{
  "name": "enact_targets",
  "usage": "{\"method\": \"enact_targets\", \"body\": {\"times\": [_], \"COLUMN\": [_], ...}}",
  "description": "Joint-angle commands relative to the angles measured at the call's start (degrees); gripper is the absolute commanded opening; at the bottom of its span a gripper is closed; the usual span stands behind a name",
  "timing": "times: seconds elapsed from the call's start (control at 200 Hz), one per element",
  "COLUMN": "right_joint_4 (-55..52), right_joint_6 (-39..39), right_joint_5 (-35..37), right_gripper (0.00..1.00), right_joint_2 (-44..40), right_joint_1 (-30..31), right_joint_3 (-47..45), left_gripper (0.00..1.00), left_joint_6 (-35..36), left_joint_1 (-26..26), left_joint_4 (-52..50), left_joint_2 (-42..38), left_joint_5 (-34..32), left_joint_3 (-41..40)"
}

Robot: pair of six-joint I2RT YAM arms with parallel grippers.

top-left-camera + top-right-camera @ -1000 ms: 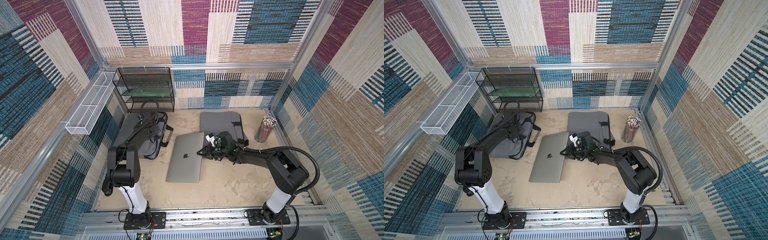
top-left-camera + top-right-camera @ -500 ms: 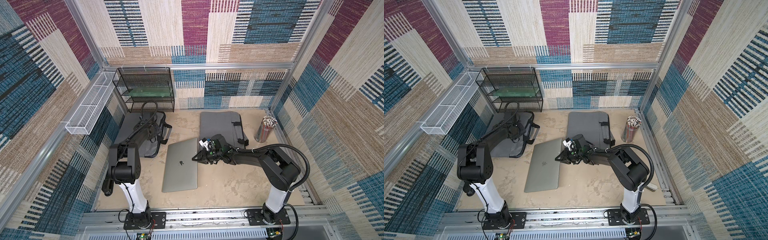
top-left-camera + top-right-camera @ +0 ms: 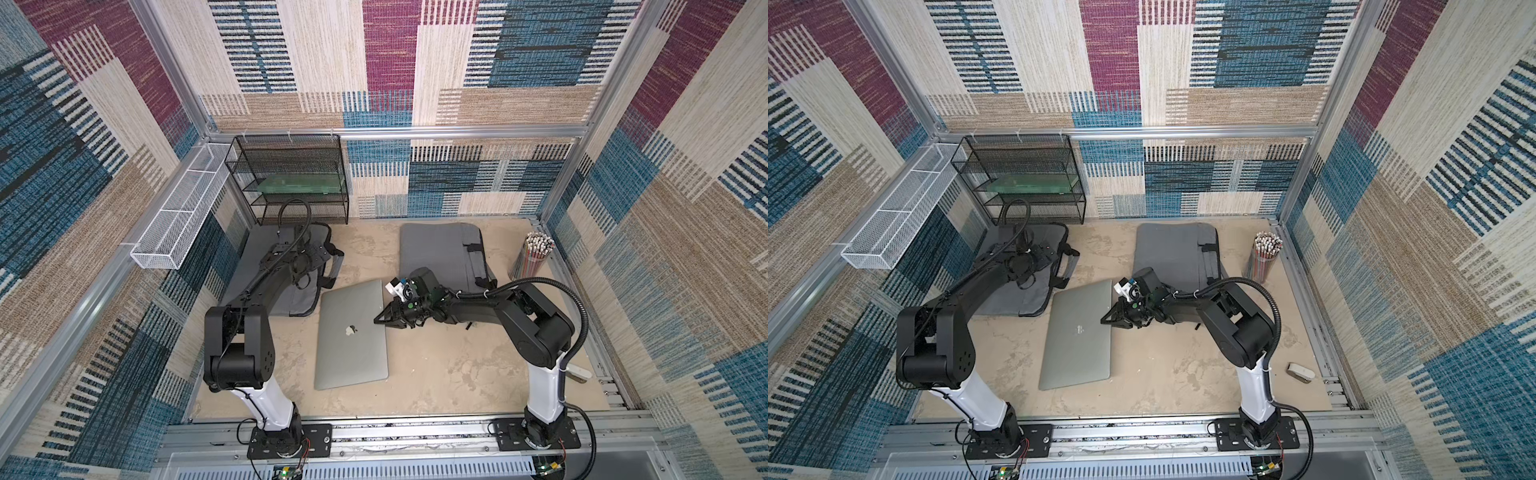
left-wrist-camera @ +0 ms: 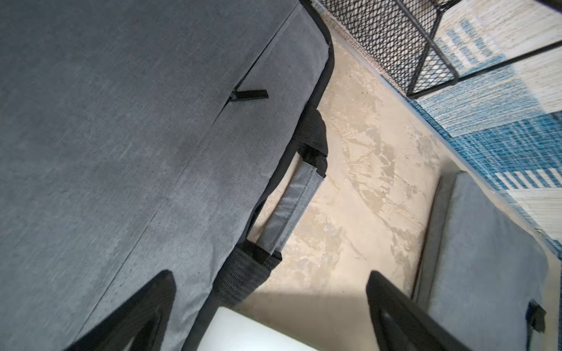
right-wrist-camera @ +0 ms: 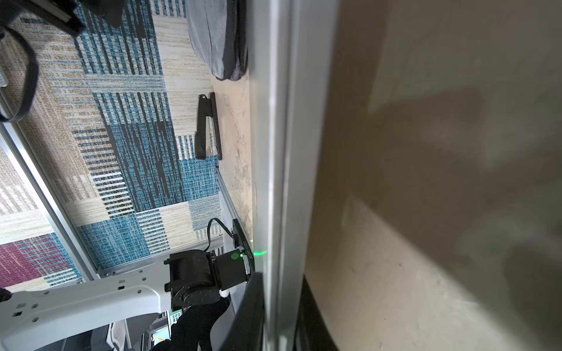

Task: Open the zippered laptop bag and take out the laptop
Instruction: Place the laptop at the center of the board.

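Two grippers — left (image 4: 269, 275) wide over bag (image 4: 121, 152) edge, right (image 3: 379, 321) tight on laptop (image 3: 351, 353)

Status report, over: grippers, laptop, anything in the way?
Left gripper open over laptop bag. Right gripper shut on laptop edge. Laptop out, held tilted beside bag. Second bag farther back, apart from laptop.
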Motion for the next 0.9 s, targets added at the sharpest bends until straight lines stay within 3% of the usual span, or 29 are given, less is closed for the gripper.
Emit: {"method": "enact_targets", "body": {"times": [0.0, 0.17, 0.326, 0.656, 0.896], "right_joint_4": [-8.97, -13.43, -15.98, -22.94, -28.86], "right_joint_6": [-0.69, -2.45, -3.89, -8.86, -11.27], "right_joint_5": [4.25, 5.93, 6.81, 8.02, 10.46], "right_gripper": [0.14, 0.34, 0.44, 0.55, 0.56], "right_joint_2": [1.21, 1.43, 1.14, 3.40, 3.30], "right_joint_1": [0.18, 0.15, 0.23, 2.32, 4.52], "right_joint_3": [0.37, 1.26, 1.19, 6.45, 7.55], "left_gripper": [1.00, 1.00, 1.00, 1.00, 1.00], "left_joint_6": [1.28, 0.01, -0.39, -0.19, -1.31], "left_joint_1": [0.01, -0.02, 0.00, 0.01, -0.02], "left_joint_4": [-0.81, 0.47, 1.10, -0.81, 0.61], "left_joint_2": [-2.52, -7.50, -12.57, -16.01, -17.16], "left_joint_5": [2.45, 5.62, 7.07, 7.80, 8.51], "left_joint_3": [-1.71, -6.66, -11.04, -12.52, -13.45]}}
